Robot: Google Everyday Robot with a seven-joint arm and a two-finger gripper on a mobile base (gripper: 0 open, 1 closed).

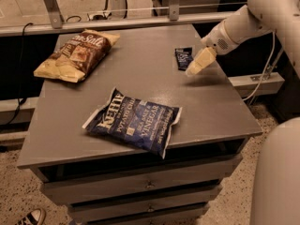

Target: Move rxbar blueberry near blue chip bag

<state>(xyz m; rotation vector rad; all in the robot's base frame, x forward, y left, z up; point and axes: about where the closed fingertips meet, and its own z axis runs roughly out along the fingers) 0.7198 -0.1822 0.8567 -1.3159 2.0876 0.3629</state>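
Note:
The rxbar blueberry [183,58] is a small flat navy wrapper lying on the grey table [140,74] at its far right. The blue chip bag [133,121] is a large puffy Kettle bag lying near the table's front edge. My gripper [197,65] reaches in from the right on a white arm. It hangs just right of the rxbar, a little above the table top, and holds nothing.
A brown-and-tan chip bag [76,54] lies at the table's far left. Drawers [145,184] sit below the table front. A metal rail [117,22] runs behind the table. A shoe [30,217] shows at the bottom left. A white robot part [276,177] fills the bottom right.

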